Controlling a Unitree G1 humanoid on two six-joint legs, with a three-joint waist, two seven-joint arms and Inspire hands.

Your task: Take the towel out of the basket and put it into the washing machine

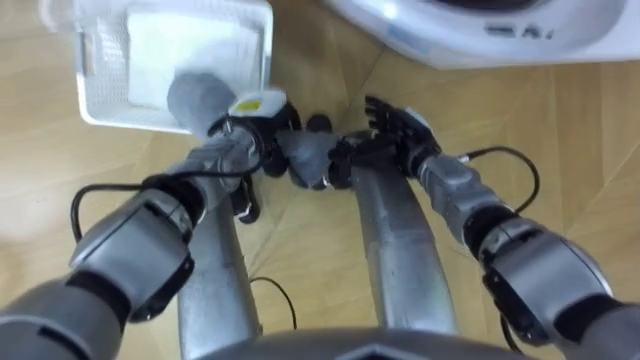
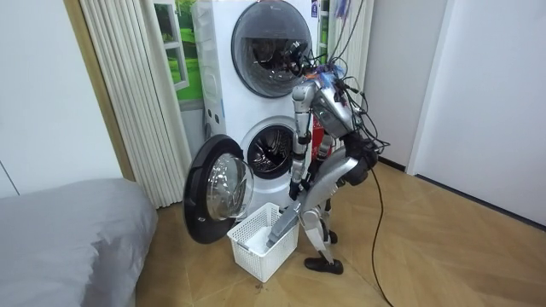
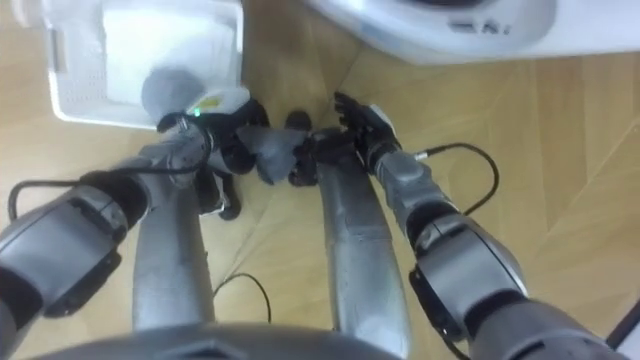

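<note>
A grey towel [image 1: 200, 95] runs from the white laundry basket [image 1: 100, 70] on the floor up into my left hand [image 1: 262, 128], which is shut on it. A grey end of the towel [image 1: 305, 158] sticks out past the hand towards my right hand [image 1: 400, 125], which is open with its fingers spread just beside that end. In the room view I stand bent forward over the basket [image 2: 256, 247], and the towel [image 2: 284, 226] slants up out of it. The lower washing machine [image 2: 271, 149] is right behind, with its round door [image 2: 217, 188] swung open.
The washing machine's white front [image 1: 480, 30] fills the top right of the eye views. A second machine [image 2: 269, 38] is stacked above the lower one. Curtains [image 2: 128, 94] hang on the room view's left and a grey bed [image 2: 68, 239] fills the lower left corner. The floor is wooden.
</note>
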